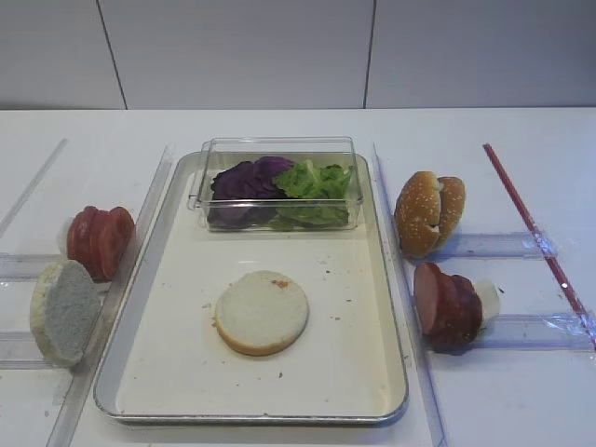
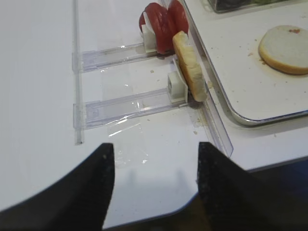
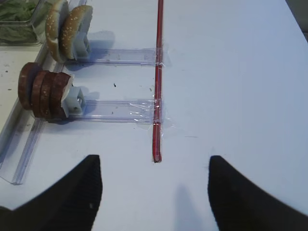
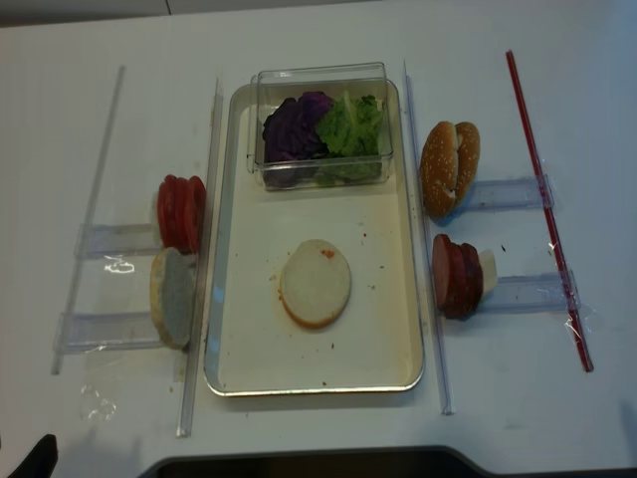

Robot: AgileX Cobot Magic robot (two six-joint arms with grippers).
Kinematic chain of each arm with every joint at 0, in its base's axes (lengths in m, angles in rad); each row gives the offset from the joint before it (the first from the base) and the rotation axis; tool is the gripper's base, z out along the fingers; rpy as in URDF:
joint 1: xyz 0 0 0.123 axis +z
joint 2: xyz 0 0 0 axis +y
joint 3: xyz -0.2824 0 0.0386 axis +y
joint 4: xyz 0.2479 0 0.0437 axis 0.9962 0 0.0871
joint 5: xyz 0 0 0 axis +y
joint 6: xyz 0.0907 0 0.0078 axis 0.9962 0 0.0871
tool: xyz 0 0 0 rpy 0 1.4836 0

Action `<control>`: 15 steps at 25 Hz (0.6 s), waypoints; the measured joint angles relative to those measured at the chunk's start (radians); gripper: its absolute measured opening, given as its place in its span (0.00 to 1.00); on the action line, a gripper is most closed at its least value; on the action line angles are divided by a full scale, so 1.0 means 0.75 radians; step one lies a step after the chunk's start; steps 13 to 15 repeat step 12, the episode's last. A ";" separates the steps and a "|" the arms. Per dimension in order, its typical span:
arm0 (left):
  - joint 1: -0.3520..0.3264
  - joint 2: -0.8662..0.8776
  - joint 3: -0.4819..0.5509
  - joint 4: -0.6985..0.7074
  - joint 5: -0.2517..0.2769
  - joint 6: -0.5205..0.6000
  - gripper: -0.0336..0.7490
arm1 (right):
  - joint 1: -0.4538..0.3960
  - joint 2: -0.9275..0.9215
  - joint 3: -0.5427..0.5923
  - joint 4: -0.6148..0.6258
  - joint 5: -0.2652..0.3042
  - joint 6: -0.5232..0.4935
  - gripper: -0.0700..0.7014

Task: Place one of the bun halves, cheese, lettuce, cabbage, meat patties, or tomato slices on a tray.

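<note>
A flat white bun half [image 1: 262, 312] [image 4: 316, 283] [image 2: 286, 48] lies on the silver tray [image 1: 391, 317] near its middle. Lettuce [image 1: 317, 182] and purple cabbage [image 1: 244, 180] fill a clear box at the tray's far end. Tomato slices [image 1: 100, 240] [image 2: 163, 19] stand on edge left of the tray. Meat patties [image 1: 447, 305] [image 3: 43, 95] stand on its right. No cheese is in view. My left gripper [image 2: 155, 149] is open and empty over the table's near left corner. My right gripper [image 3: 155, 166] is open and empty over bare table right of the patties.
A greyish bun half [image 1: 63, 312] [image 2: 190, 67] stands on edge in a clear rail beside the tomatoes. Sesame bun tops [image 1: 428, 212] [image 3: 67, 31] stand behind the patties. A red strip [image 1: 535, 228] [image 3: 158, 72] is taped to the table at far right. Clear guide rails flank the tray.
</note>
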 joint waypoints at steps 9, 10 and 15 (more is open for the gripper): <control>0.000 0.000 0.000 0.000 0.000 0.000 0.55 | 0.000 0.000 0.000 0.000 0.003 0.003 0.75; 0.000 0.000 0.000 0.000 0.000 0.000 0.55 | 0.000 0.000 0.000 0.000 0.003 0.003 0.75; 0.000 0.000 0.000 0.000 0.000 0.000 0.55 | 0.000 0.000 0.000 0.000 0.003 0.003 0.75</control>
